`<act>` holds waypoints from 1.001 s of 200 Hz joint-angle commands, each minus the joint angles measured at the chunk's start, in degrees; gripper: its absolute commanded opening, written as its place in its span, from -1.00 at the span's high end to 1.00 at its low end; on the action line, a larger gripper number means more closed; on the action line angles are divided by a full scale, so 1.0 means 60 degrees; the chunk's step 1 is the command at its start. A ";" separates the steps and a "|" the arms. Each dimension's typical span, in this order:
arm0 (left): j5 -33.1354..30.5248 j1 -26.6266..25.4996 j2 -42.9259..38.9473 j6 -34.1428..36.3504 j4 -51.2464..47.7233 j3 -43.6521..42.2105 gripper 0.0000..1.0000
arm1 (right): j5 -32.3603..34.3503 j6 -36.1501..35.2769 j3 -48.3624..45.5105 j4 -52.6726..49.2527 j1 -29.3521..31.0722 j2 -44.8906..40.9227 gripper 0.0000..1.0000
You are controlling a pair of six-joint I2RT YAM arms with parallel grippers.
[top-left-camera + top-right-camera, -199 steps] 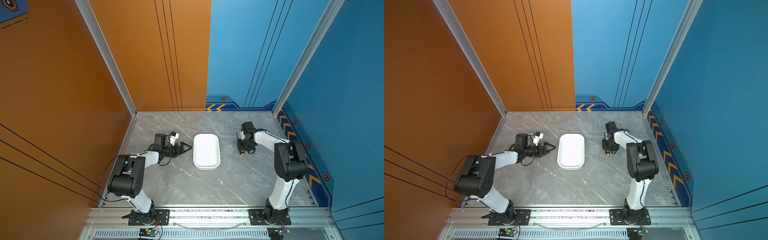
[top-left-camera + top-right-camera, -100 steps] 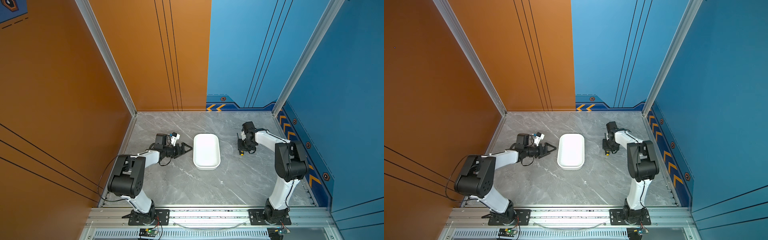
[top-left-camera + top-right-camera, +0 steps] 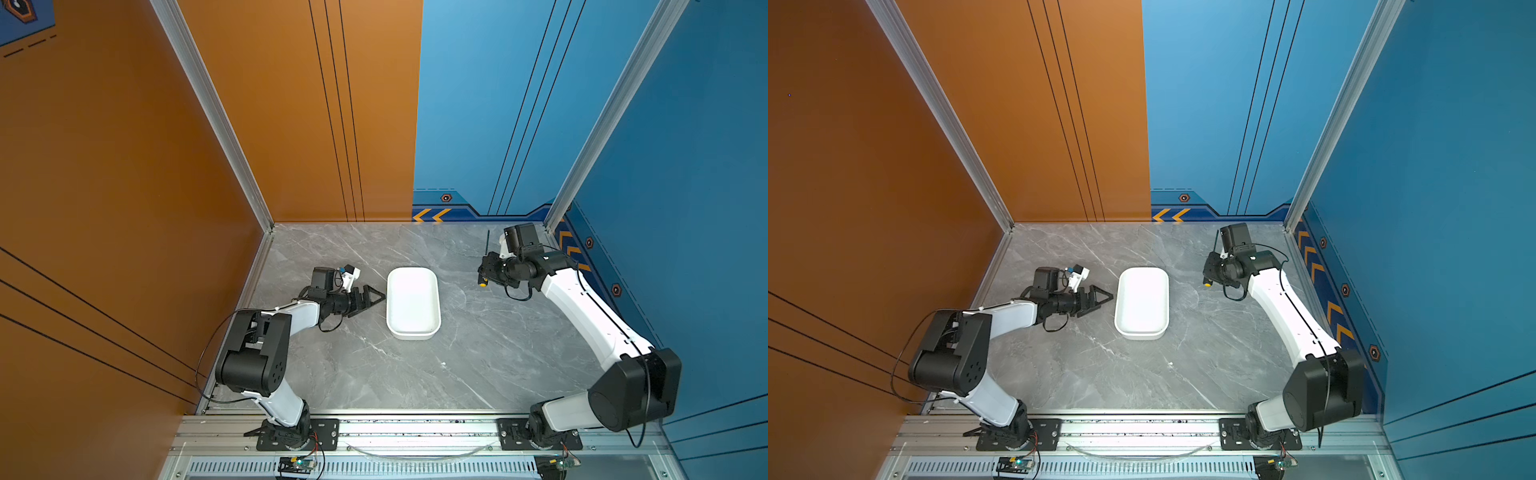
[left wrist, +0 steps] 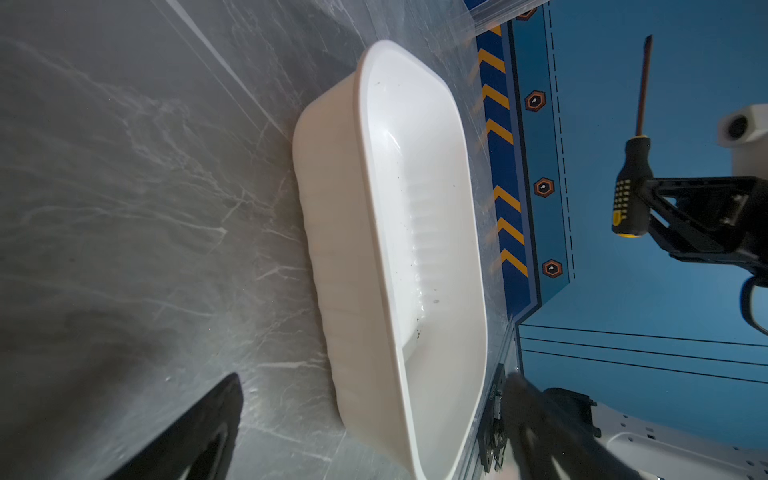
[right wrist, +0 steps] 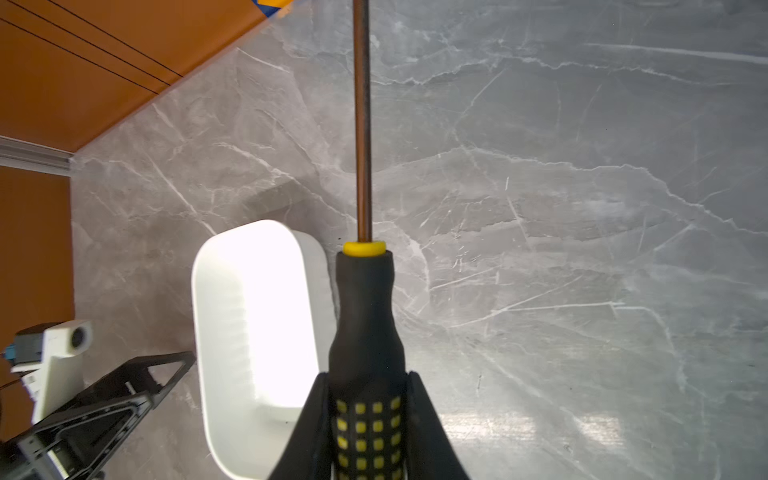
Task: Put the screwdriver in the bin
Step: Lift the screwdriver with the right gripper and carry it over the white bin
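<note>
White bin [image 3: 412,302]; screwdriver [image 5: 365,332] handle black with yellow dots and yellow collar; grey veined marble bench [image 3: 478,365]; walls orange left, blue right.

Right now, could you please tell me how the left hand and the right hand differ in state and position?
The right hand is shut on the screwdriver handle; the left hand is open and holds nothing. The right hand is raised off the table to the right of the bin, well apart from it; the left hand sits low, close beside the bin's left wall. Both are black and point toward the bin.
</note>
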 commanded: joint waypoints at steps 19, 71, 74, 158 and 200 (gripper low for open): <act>-0.0094 -0.0054 0.0061 -0.0098 -0.0242 0.0359 -0.96 | 0.1813 0.1906 0.0712 -0.0901 0.1888 -0.0679 1.00; -0.0033 -0.0052 -0.0043 -0.0175 -0.0234 0.0456 -0.96 | 0.1498 0.3085 0.1009 -0.0720 0.2781 0.0091 1.00; -0.0029 -0.0052 -0.0054 -0.0189 -0.0237 0.0448 -0.96 | 0.1429 0.3090 0.1050 -0.0724 0.2802 0.0185 1.00; -0.0035 -0.0057 -0.0127 -0.0307 -0.0243 0.0390 -0.96 | 0.1010 0.3427 0.2053 -0.0888 0.3613 0.2742 1.00; -0.0058 -0.0061 -0.0114 -0.0208 -0.0326 0.0340 -0.96 | 0.1065 0.3293 0.2508 -0.1061 0.3945 0.3633 1.00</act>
